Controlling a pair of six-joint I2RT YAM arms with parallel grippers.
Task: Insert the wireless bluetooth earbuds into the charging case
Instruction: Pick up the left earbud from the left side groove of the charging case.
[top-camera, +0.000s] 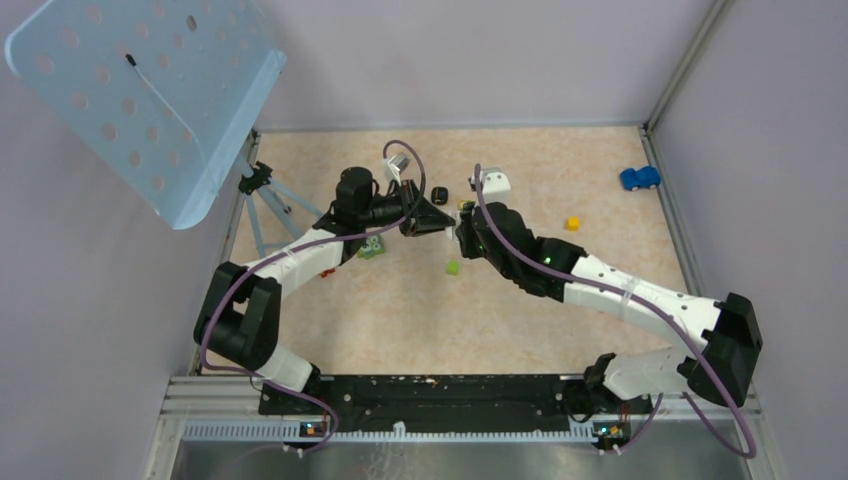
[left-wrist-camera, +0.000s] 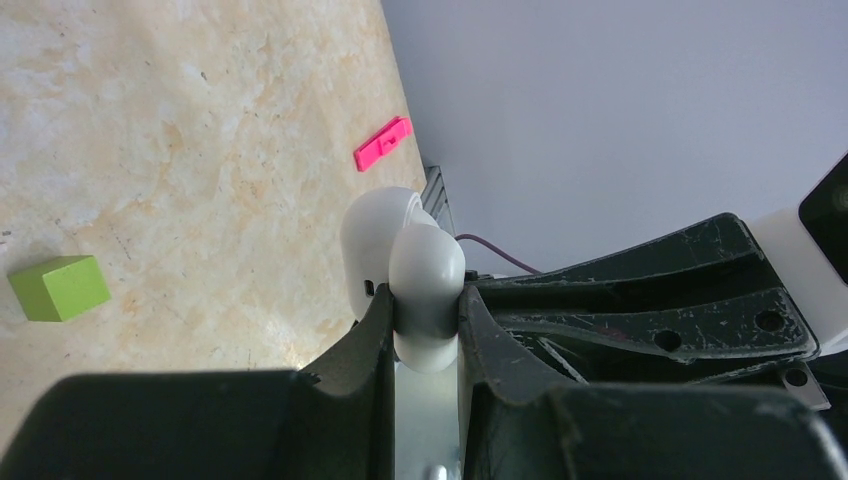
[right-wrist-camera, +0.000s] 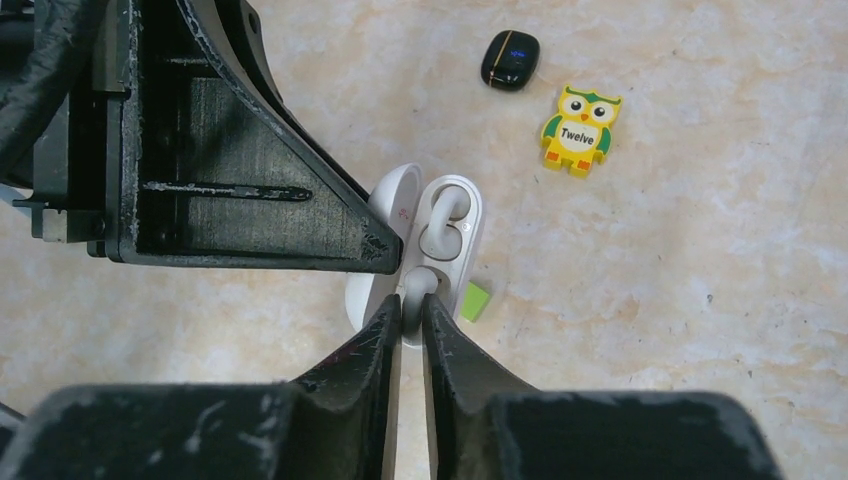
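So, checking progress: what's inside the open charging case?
One white earbud sits in the charging case; the right gripper pinches a second earbud at the near slot, hiding its seating.

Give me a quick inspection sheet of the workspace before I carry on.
Surface: beige marbled table, no spills seen.
Job's things: white charging case open, lid back; pale earbud at its near slot; far slot looks filled.
Clutter: owl block, black pod, green cube, pink clip, blue car, yellow cube.
Grippers: left gripper shut on the case; right gripper shut on the earbud.
Cables: purple cables loop along both arms.
Surroundings: grey walls; blue perforated panel and tripod at left.
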